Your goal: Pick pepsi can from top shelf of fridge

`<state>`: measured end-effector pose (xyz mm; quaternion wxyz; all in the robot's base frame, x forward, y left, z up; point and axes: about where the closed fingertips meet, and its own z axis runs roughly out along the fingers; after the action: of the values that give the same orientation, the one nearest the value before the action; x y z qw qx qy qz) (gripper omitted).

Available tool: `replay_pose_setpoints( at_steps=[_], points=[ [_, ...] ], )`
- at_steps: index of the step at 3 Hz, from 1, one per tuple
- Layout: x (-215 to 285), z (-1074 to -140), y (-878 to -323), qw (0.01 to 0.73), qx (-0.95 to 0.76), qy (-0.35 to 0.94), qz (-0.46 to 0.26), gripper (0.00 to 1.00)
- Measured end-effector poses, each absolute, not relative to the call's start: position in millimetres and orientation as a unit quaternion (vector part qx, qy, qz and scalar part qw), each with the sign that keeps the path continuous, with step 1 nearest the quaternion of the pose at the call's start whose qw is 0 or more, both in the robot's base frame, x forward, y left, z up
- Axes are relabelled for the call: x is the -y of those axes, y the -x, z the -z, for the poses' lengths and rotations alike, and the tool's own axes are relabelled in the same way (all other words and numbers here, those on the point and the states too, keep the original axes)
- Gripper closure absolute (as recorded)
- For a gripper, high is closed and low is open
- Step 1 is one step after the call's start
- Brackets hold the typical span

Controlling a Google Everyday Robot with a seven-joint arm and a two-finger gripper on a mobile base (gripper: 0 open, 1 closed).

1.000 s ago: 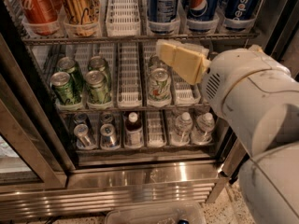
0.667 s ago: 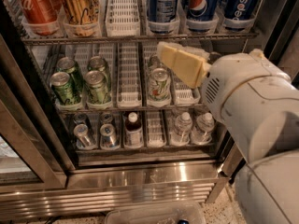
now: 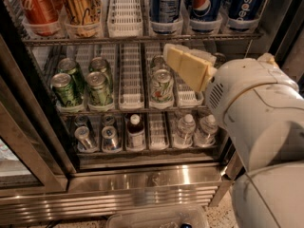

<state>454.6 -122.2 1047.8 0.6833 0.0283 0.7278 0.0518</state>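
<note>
The pepsi can (image 3: 247, 6), blue with white "pepsi" lettering, stands at the far right of the top shelf (image 3: 137, 38) of the fridge (image 3: 142, 189). Left of it stand a blue can with the round logo (image 3: 205, 4) and a blue can with a small-print panel (image 3: 164, 4). My gripper (image 3: 172, 52), cream-coloured, reaches in from the right at the middle shelf's height. It is below and left of the pepsi can and apart from it, in front of a pale green can (image 3: 162, 85).
A red cola can (image 3: 35, 6) and a gold can (image 3: 81, 6) stand top left, beside an empty white lane (image 3: 124, 8). Green cans (image 3: 83, 82) stand at the left of the middle rack. Bottles and cans (image 3: 135, 132) fill the bottom rack. The dark door frame (image 3: 28, 127) stands left.
Almost nothing: my arm's white body has edged slightly to the right and the gripper stays at the middle shelf.
</note>
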Motion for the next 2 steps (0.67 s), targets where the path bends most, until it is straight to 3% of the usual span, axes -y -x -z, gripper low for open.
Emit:
replay_pose_setpoints(
  at_steps=[2],
  points=[
    [122.2,-1047.8,-454.6,0.683,-0.728,-0.028,-0.052,0.00]
  ],
)
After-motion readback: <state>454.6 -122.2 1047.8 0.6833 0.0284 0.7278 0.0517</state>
